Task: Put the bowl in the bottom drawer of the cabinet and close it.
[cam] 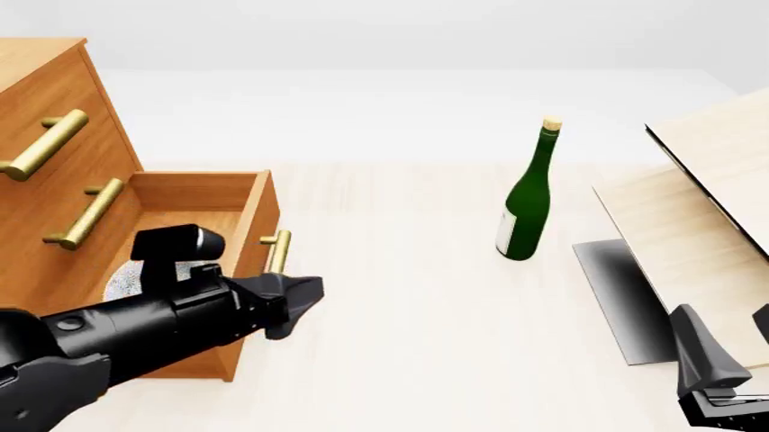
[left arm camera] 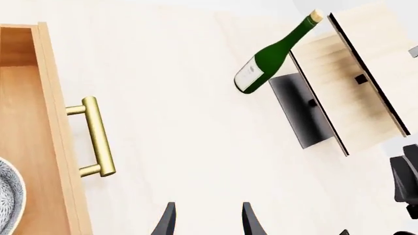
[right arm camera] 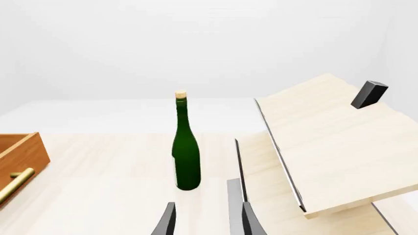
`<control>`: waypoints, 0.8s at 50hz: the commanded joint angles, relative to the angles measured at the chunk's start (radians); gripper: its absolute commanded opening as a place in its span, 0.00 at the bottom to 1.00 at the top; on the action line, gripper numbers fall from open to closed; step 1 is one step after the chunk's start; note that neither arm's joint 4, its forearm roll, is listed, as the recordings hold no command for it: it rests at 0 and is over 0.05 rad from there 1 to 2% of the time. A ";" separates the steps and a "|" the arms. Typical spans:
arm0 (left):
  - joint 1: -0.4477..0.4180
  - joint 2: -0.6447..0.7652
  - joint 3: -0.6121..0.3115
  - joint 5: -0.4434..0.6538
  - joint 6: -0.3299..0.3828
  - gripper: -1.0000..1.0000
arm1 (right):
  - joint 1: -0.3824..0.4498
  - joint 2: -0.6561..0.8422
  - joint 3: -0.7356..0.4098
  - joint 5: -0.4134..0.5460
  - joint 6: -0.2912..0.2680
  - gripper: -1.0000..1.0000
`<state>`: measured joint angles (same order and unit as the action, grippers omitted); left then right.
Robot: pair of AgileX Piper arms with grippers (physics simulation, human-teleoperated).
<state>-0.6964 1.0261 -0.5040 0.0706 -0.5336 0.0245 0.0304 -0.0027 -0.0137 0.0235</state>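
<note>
Against the left side of the table stands the cabinet [cam: 49, 153], and everything else is placed from it. Its bottom drawer [cam: 247, 270] is pulled out to the right, so that its box lies open from above. To the right of the cabinet, well apart, lean the pale wooden boards [cam: 697, 234], and between them and the cabinet a green bottle [cam: 527, 202] stands upright. The bowl [left arm camera: 10, 196] already sits inside the open drawer, so I judge that only the closing remains. The left gripper [cam: 294, 301] hangs just in front of the drawer's brass handle [left arm camera: 98, 137], released and holding nothing, probably to push the front. The right gripper [right arm camera: 205, 220], far from the cabinet, is also released and idle.
</note>
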 commanded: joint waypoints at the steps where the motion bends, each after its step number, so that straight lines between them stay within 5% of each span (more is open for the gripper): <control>1: -0.001 0.052 0.025 -0.044 -0.046 1.00 | 0.000 0.000 0.000 0.000 0.000 1.00; 40: 0.148 0.156 0.119 -0.126 -0.069 1.00 | 0.000 0.001 0.000 0.000 0.000 1.00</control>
<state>-0.5921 1.1637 -0.4017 -0.0441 -0.6074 0.0246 0.0304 -0.0027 -0.0137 0.0235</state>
